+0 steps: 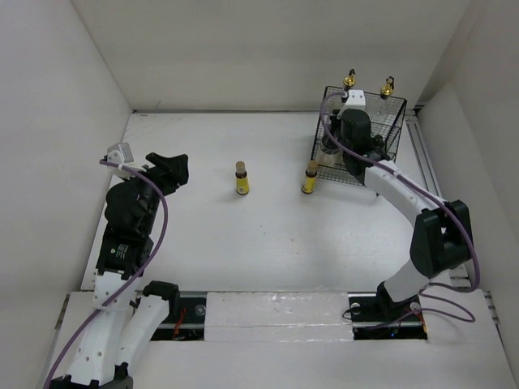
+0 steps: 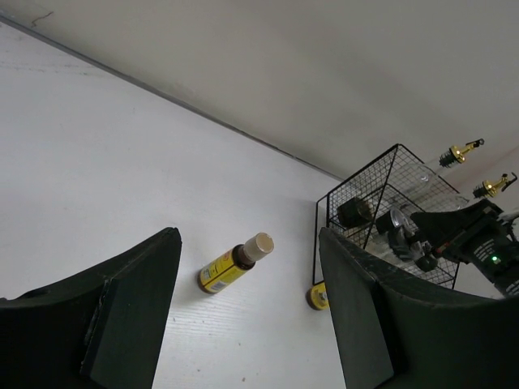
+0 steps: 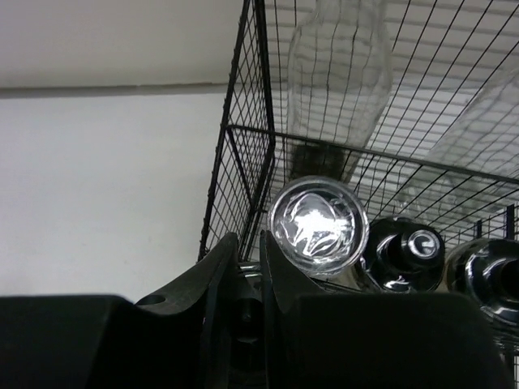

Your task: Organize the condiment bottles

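Observation:
Two small yellow brown-capped bottles stand on the table: one in the middle (image 1: pixel 242 179) (image 2: pixel 227 271), one (image 1: pixel 310 180) (image 2: pixel 318 296) at the black wire basket's (image 1: pixel 388 134) front left corner. Two tall clear glass bottles with gold pourers (image 1: pixel 349 81) (image 1: pixel 388 86) stand at the basket's back. In the right wrist view a jar (image 3: pixel 316 225) stands upright, clear round top toward me, beside two dark-lidded jars (image 3: pixel 405 251) (image 3: pixel 486 271). My right gripper (image 1: pixel 334 146) (image 3: pixel 249 239) is at the basket's left wall, jaws almost together. My left gripper (image 1: pixel 170 168) (image 2: pixel 247 239) is open and empty, far left.
White walls enclose the table on the left, back and right. The basket (image 2: pixel 381 186) stands in the back right corner. My right arm (image 1: pixel 405 194) reaches over the table's right side.

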Controlling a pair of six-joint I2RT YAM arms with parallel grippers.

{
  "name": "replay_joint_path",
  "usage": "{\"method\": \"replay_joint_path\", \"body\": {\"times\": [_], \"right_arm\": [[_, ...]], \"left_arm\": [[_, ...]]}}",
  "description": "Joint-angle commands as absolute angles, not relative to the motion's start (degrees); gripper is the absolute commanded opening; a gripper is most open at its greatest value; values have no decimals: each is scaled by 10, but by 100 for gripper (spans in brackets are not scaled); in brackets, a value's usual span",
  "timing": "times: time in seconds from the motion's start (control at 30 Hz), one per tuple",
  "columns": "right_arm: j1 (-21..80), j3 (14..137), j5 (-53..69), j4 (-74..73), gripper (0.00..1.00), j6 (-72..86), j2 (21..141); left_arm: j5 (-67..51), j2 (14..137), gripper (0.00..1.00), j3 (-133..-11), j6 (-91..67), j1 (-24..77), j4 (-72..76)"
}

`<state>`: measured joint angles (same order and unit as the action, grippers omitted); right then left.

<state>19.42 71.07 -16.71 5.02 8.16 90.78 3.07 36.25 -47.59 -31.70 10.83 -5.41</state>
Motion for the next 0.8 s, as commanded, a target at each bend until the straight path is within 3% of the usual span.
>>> {"method": "replay_joint_path", "body": {"times": [0.0,0.13,0.2,0.23,0.33,0.37,0.47,0.57,0.77], "right_arm": [[197,702,-186,126,0,81,920],[197,695,-181,131,0,81,942],[202,695,-181,126,5,81,949],[202,695,-181,126,20,81,949],[202,695,-181,114,44,81,931],[202,695,-181,106,59,81,921],[208,688,-188,88,78,75,876],[239,644,-207,83,81,69,817],[305,568,-189,49,66,69,780]], "left_arm": [[29,360,65,-473,-309,111,-33],[24,362,66,-473,-309,111,-28],[29,367,66,-473,-309,111,-28],[29,367,68,-473,-309,111,-28],[13,367,70,-473,-304,111,-28],[13,367,70,-473,-304,111,-28],[13,374,71,-478,-299,111,-28],[13,374,71,-478,-299,111,-28],[13,374,73,-478,-299,111,-28]]}}
